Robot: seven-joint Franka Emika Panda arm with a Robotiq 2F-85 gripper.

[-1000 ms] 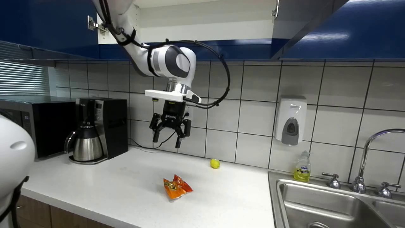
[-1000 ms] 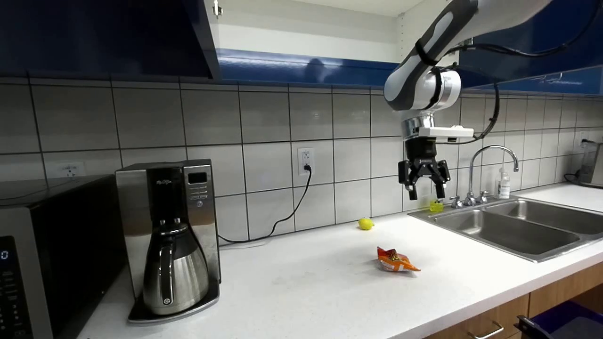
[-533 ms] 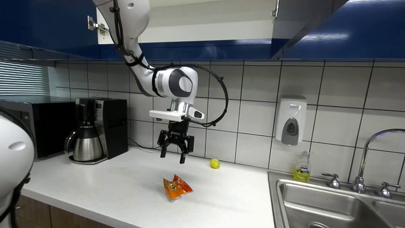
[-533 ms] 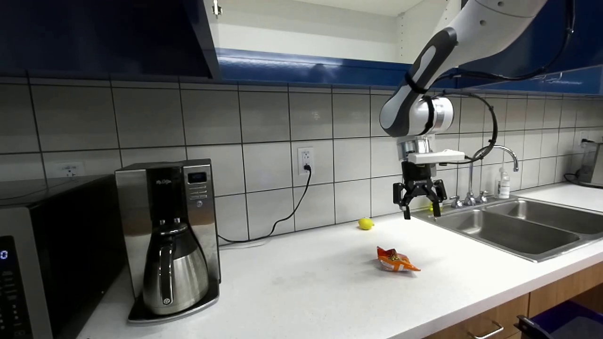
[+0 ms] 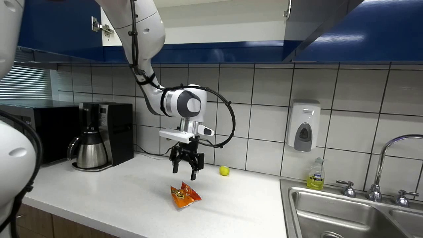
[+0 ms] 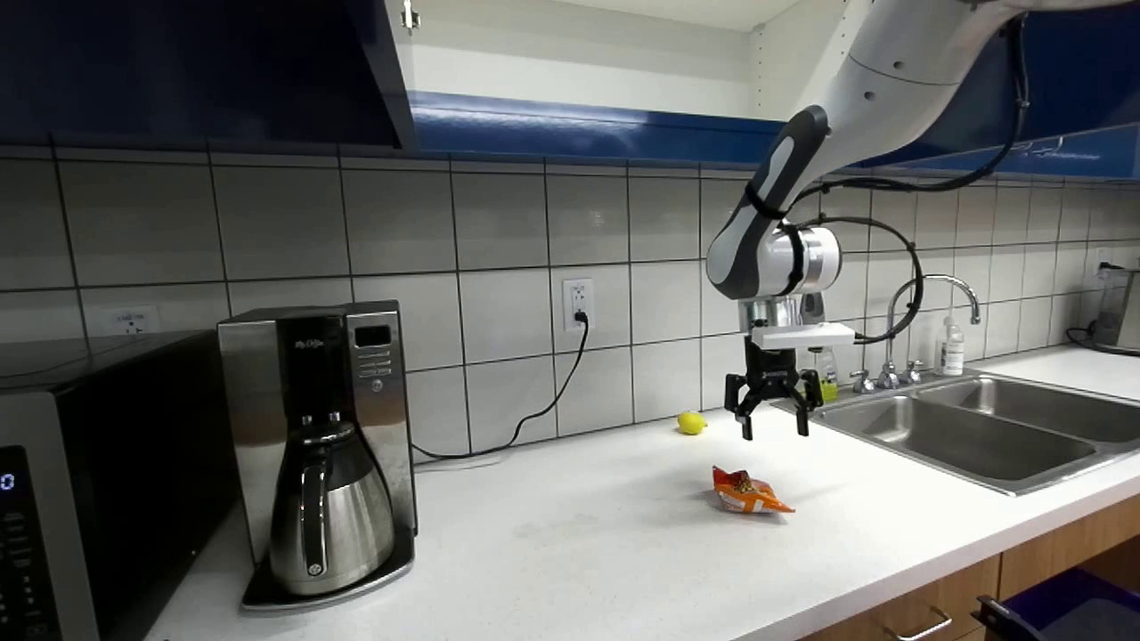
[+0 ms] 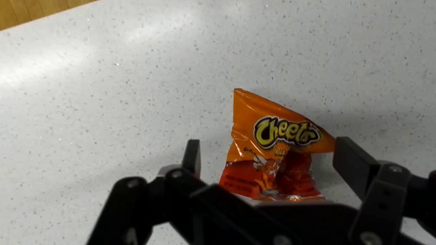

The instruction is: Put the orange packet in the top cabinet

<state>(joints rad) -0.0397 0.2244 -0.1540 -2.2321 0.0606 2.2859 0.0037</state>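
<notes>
The orange packet [image 5: 185, 195], a crumpled Cheetos bag with a red lower part, lies on the white counter in both exterior views [image 6: 750, 494]. My gripper [image 5: 184, 173] is open and empty, pointing down, a little above the packet and apart from it in both exterior views [image 6: 775, 429]. In the wrist view, the packet [image 7: 250, 136] shows between the open fingers of the gripper [image 7: 269, 153], nearer the right finger; its bottom edge meets the dark gripper body in the picture. The top cabinet [image 5: 198, 53] stands open above the counter, with its white inside partly visible [image 6: 579, 125].
A yellow lemon [image 5: 224, 170] lies near the tiled wall. A coffee maker [image 6: 321, 445] and a microwave [image 6: 116, 445] stand at one end of the counter. A sink [image 5: 330, 211], soap bottle [image 5: 316, 177] and faucet [image 5: 380, 162] are at the other. An open cabinet door [image 5: 357, 36] hangs out.
My gripper has come down a good way toward the packet, with a slight sideways shift, and has stayed open. The packet, lemon and cabinet have not moved.
</notes>
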